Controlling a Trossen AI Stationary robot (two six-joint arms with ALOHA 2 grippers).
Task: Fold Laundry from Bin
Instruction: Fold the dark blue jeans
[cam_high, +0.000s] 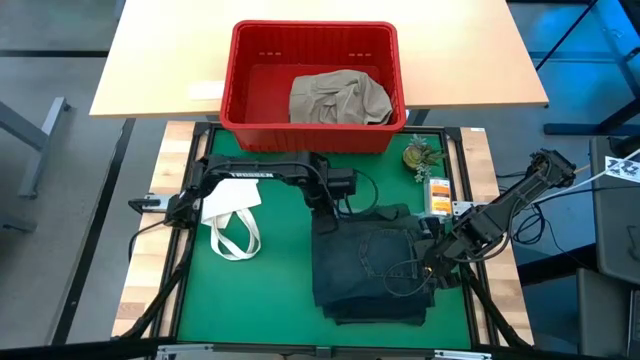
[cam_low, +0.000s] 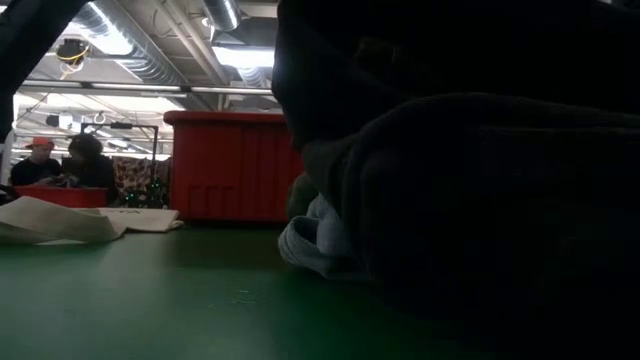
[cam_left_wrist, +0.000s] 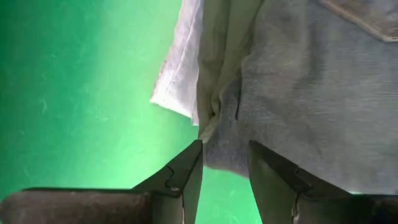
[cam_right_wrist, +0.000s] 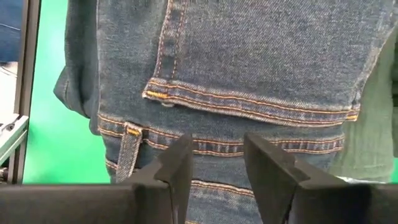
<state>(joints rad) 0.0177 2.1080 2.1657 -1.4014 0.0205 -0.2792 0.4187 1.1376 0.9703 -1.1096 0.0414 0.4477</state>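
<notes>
Both grippers, left (cam_left_wrist: 225, 163) and right (cam_right_wrist: 216, 158), hang with jaws apart over the jeans (cam_high: 372, 262) (nothing clamped), left at the far edge, right at the waistband

left arm: stretching in from the left side, elbow bent, forearm lying flat across the middle, wrist pointing right
left claw (cam_left_wrist: 225, 163): sitting with a clear gap between its two fingers (cam_left_wrist: 186, 177), tips angled downward, nothing pinched between them
right arm: reaching in diagonally from the right edge, folded low
right claw (cam_right_wrist: 216, 158): fingers (cam_right_wrist: 177, 165) standing apart, not clamping anything, pointing inward toward the middle
</notes>
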